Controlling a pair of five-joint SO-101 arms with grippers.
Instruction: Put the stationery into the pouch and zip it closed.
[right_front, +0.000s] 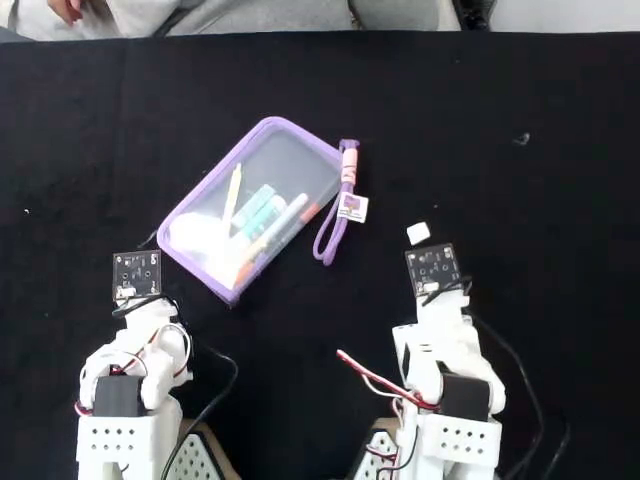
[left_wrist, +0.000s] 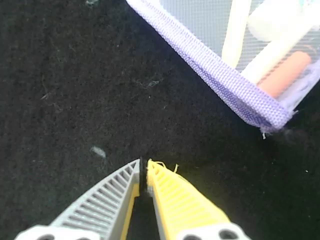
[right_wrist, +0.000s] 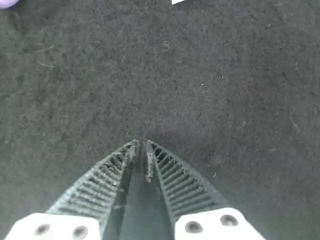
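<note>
Pouch (right_front: 285, 160): a purple-edged case with clear mesh sides, lying flat and slantwise on the black desk (right_front: 520, 120), left of centre and ahead of the left arm (right_front: 135, 360). It cannot be determined from the views whether its zip is closed.

Arms: the left arm and the right arm (right_front: 445, 365) stand side by side at the near edge of the desk. Neither touches the pouch.

Left end effector (left_wrist: 144, 167): one grey finger and one yellow finger, tips together, gripping nothing. It is positioned over bare desk near the pouch's near corner (left_wrist: 260, 107), apart from it.

Right end effector (right_wrist: 140, 146): dark fingers brought together, gripping nothing, over bare desk, well apart from the pouch.

Strap (right_front: 330, 235): a purple loop attached at the far right end of the pouch, lying on the desk just beside the pouch's right-hand edge. A small white tag (right_front: 352, 207) lies on the desk against the loop.

Stationery: all items seen are inside the pouch.
- A yellow pencil (right_front: 232, 192).
- A teal pen (right_front: 255, 208).
- A white marker with an orange end (right_front: 288, 220).
- A white rounded item (right_front: 193, 235) at the left end.

Loose item: a small white piece (right_front: 418, 234) lies on the desk just ahead of the right arm, well apart from the pouch.
</note>
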